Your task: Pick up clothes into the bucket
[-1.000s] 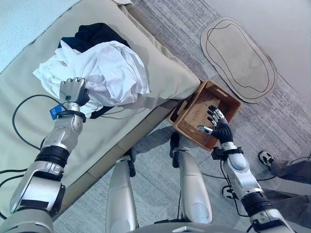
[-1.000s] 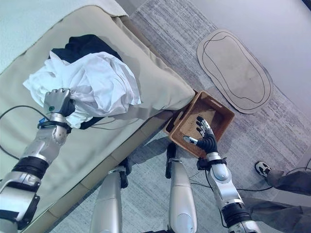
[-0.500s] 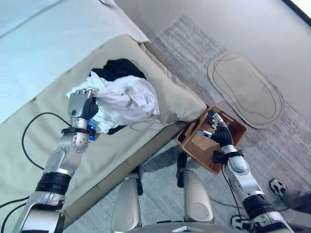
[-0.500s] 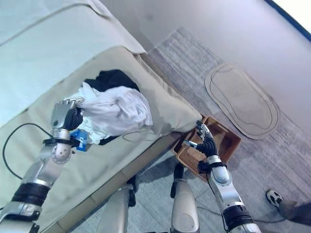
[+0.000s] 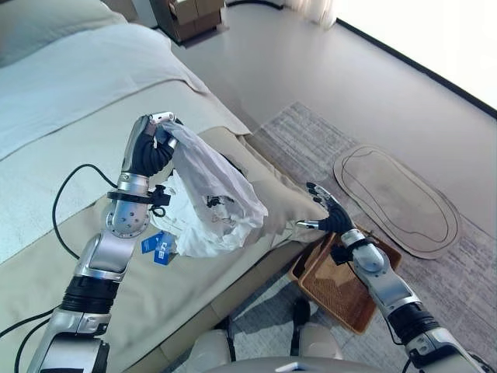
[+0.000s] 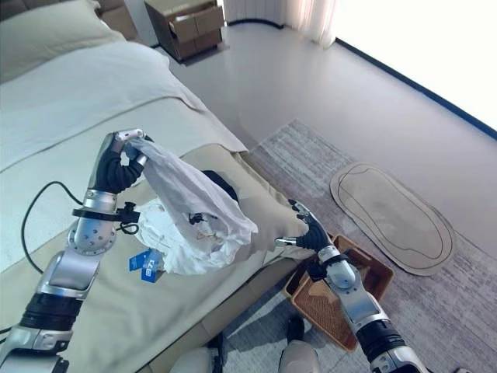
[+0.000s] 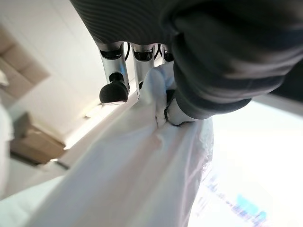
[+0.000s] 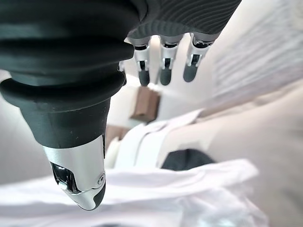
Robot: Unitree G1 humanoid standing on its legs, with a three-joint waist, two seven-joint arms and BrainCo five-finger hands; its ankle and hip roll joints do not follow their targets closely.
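Ahead of me lies a wide bed [image 5: 46, 256] under a smooth beige cover, a paler sheet folded over its far part. A pale oval mat [image 5: 396, 200] with a dark outline lies flat on the ribbed grey rug [image 6: 311, 148] beyond the bed's corner, and a brown cabinet [image 6: 182, 27] stands far back on the bare floor. Down on the rug, just beside the bed's edge, sits the bucket [image 5: 345, 291], a rectangular woven brown basket with low walls, partly behind my right arm.

The white garment [image 5: 210, 202] is thin, crumpled cloth, hanging in loose folds from my raised left hand [image 5: 147, 151]; its lower folds reach the cover, where more white cloth and a blue tag [image 6: 144, 264] lie. A dark garment [image 6: 221, 186] lies on the bed, mostly hidden behind the white one.

My left fingers [image 7: 113, 90] are curled tight with the thumb pinching the white cloth between them. My right hand [image 5: 326, 217] hovers above the bed's edge, between the garment and the basket, its fingers [image 8: 163, 71] straight and spread, touching nothing.
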